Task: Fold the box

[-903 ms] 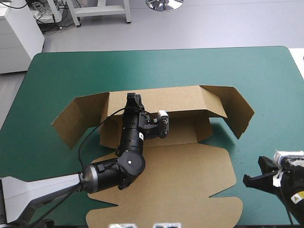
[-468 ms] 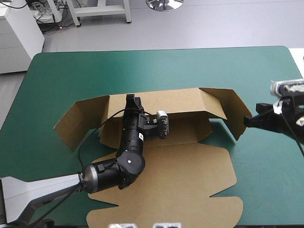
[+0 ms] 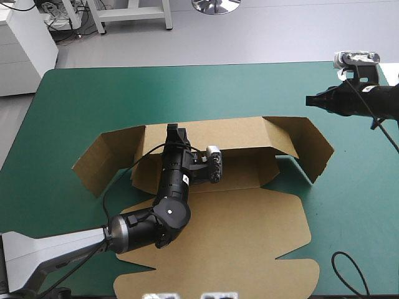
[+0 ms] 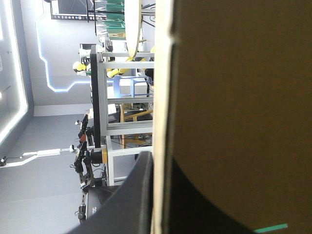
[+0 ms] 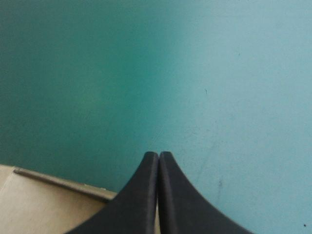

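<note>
One brown box (image 3: 249, 237), one teal-green table (image 3: 93, 93), and two hands: left hand (image 3: 157, 131), right hand (image 3: 309, 99).

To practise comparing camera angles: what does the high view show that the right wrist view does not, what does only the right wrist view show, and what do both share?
Only the high view: the whole box, with its rear wall and side flaps raised and its lid flat; the left claw at that wall's top edge; the right claw over the teal-green cover, beyond the box's far right corner. Only the right wrist view: the right claw's fingers meeting in one pointed arch, holding nothing. Both: the teal-green cover, the right claw and part of the box.
</note>
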You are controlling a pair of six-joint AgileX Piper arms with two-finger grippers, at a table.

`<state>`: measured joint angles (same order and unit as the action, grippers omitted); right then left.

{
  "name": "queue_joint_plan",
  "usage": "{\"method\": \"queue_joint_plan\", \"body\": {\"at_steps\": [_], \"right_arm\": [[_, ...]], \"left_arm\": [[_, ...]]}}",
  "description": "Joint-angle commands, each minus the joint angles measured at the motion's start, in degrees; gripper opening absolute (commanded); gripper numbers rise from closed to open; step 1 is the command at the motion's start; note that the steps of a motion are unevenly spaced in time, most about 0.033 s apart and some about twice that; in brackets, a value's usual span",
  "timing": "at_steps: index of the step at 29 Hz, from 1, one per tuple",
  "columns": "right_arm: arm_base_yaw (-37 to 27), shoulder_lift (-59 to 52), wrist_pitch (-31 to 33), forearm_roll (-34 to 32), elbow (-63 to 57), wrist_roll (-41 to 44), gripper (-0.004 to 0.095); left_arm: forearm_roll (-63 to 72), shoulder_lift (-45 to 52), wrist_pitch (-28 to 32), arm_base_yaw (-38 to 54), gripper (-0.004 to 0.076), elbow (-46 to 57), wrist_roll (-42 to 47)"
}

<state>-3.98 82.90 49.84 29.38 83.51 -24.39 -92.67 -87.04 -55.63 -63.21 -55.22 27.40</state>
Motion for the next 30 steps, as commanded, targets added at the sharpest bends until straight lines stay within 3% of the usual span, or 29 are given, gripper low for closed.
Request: {"method": "queue_joint_plan", "body": {"at_steps": [1, 6, 10, 16, 24, 30], "right_arm": [[-0.19, 2.36, -3.49, 5.12, 4.13, -1.95, -0.0013], [-0.09, 8.49, -3.2, 10.53, 5.29, -6.92, -0.0013], [0.89, 10.68, -2.31, 10.82, 5.29, -9.28, -0.0013], [3.98, 11.12, 2.73, 6.19, 5.29, -11.04, -0.0012], [5.15, 10.88, 9.3, 6.19, 5.18, -11.01, -0.0009], [5.15, 4.43, 5.74, 4.93, -2.14, -11.42, -0.0007]], "left_arm": [[-3.13, 2.16, -1.4, -0.42, -0.001, -1.32, 0.63], [-3.13, 2.16, -1.4, -0.42, -0.001, -1.32, 0.37], [-3.13, 2.16, -1.4, -0.42, -0.001, -1.32, 0.37], [-3.13, 2.16, -0.89, -0.31, -0.001, -1.32, 0.37], [-3.13, 2.16, -1.03, -0.31, -0.001, -1.32, 0.37], [-3.13, 2.16, -1.39, -0.31, -0.001, -1.32, 0.37]]}}
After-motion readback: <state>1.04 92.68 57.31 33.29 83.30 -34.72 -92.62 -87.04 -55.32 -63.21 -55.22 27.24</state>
